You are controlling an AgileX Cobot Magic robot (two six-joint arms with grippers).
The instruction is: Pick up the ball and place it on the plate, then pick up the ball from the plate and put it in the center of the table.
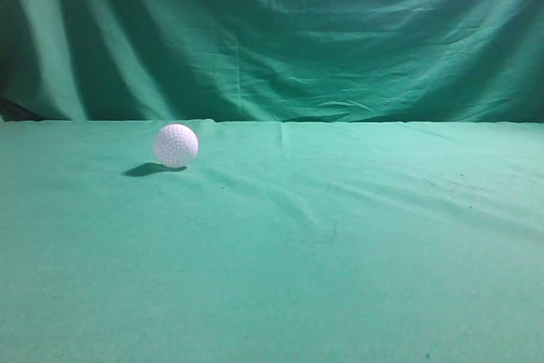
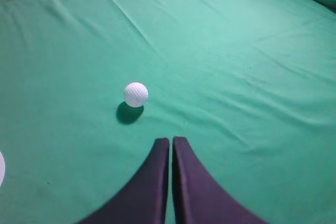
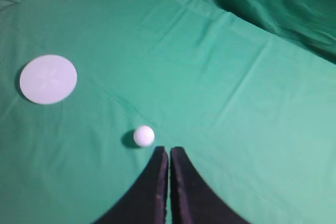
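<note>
I have both hands pressed together and empty: left hand point(image 2: 171, 141) hangs well away from the ball point(image 2: 136, 94), right hand point(image 3: 169, 150) likewise. The ball sits free on the worktop point(image 1: 357, 244), left of centre; the plate point(image 3: 48, 78) lies well apart, awaiting it.

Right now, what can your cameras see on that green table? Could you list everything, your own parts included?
ball: one, white and dimpled, resting on the table left of centre in the exterior view, touching nothing else
plate: one, pale round disc, flat on the table, apart from the ball; out of the exterior view
table: one, covered in slightly wrinkled green cloth
backdrop: one, draped green cloth behind the table
left gripper: one, black, fingers together, holding nothing, above the cloth well away from the ball
right gripper: one, black, fingers together, holding nothing, also well away from the ball
</note>
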